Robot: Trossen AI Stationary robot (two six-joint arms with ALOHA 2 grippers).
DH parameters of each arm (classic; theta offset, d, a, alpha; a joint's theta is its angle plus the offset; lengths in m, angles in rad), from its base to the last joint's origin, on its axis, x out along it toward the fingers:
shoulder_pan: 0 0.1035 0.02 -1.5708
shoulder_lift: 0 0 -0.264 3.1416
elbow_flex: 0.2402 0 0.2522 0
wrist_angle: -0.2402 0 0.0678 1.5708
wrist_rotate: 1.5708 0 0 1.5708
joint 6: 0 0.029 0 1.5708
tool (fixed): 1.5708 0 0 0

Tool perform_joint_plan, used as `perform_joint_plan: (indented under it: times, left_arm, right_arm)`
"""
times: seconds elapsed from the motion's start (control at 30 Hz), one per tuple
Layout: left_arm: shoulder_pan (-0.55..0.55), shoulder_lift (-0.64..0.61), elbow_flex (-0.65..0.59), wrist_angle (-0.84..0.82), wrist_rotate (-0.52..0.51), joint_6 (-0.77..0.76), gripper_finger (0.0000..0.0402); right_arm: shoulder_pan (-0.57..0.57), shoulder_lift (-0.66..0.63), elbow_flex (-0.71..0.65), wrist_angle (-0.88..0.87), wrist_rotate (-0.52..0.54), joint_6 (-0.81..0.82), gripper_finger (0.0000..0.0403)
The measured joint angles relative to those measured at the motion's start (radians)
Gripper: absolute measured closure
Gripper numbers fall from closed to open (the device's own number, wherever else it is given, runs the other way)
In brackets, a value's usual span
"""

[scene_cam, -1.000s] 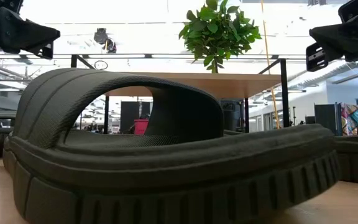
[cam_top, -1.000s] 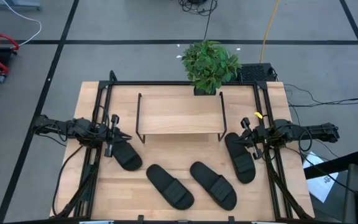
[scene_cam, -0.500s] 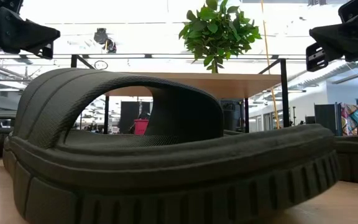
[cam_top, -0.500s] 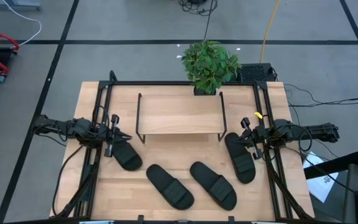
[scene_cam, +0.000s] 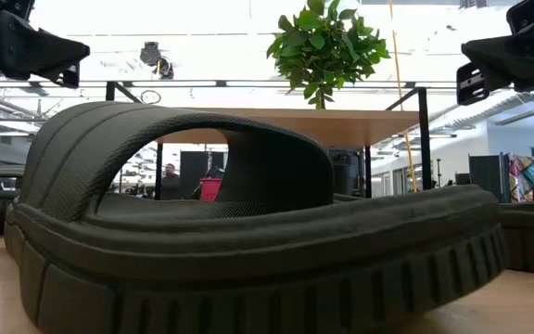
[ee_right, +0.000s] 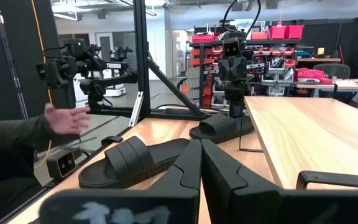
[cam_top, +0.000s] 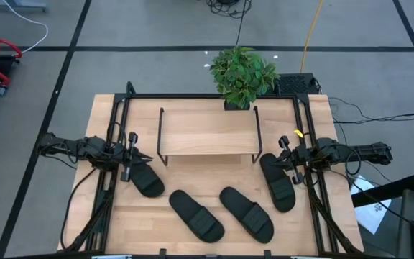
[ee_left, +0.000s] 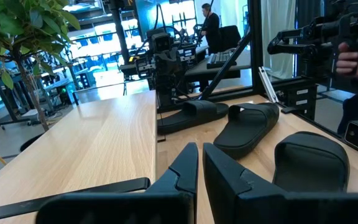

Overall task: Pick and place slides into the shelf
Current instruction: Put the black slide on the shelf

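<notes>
Four black slides lie sole-down on the table in front of the shelf [cam_top: 207, 135]: one at the left [cam_top: 145, 178], two in the middle [cam_top: 195, 214] [cam_top: 246, 214], one at the right [cam_top: 278, 182]. The nearest slide [scene_cam: 248, 250] fills the low view. My left gripper [cam_top: 148, 158] [ee_left: 199, 158] hovers shut above the left slide's far end. My right gripper [cam_top: 273, 158] [ee_right: 199, 152] hovers shut above the right slide's far end. In the low view both grippers [scene_cam: 35, 51] [scene_cam: 503, 60] hang well above the table.
A potted plant [cam_top: 241, 74] stands behind the shelf at the far edge. Black frame rails [cam_top: 113, 144] [cam_top: 309, 144] run along both table sides. A person's hand [ee_right: 70, 118] [ee_left: 353, 59] shows beyond the table's near edge. Bare wood lies between the slides and the shelf.
</notes>
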Motion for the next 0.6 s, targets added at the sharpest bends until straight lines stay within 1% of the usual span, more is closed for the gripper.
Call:
perform_joint_plan:
  times: [0.13,0.4,0.5,0.6]
  left_arm:
    - [0.0,0.0,0.0,0.045,0.0,0.055,0.0376]
    - [0.0,0.0,0.0,0.052,0.0,0.045,0.0376]
    - [0.0,0.0,0.0,0.112,0.0,0.044,0.0376]
    - [0.0,0.0,0.0,0.13,0.0,0.043,0.0376]
  right_arm:
    - [0.0,0.0,0.0,0.0,0.0,0.008,0.0403]
    - [0.0,0.0,0.0,0.0,0.0,0.009,0.0403]
    - [0.0,0.0,0.0,0.0,0.0,0.009,0.0403]
    - [0.0,0.0,0.0,0.0,0.0,0.009,0.0403]
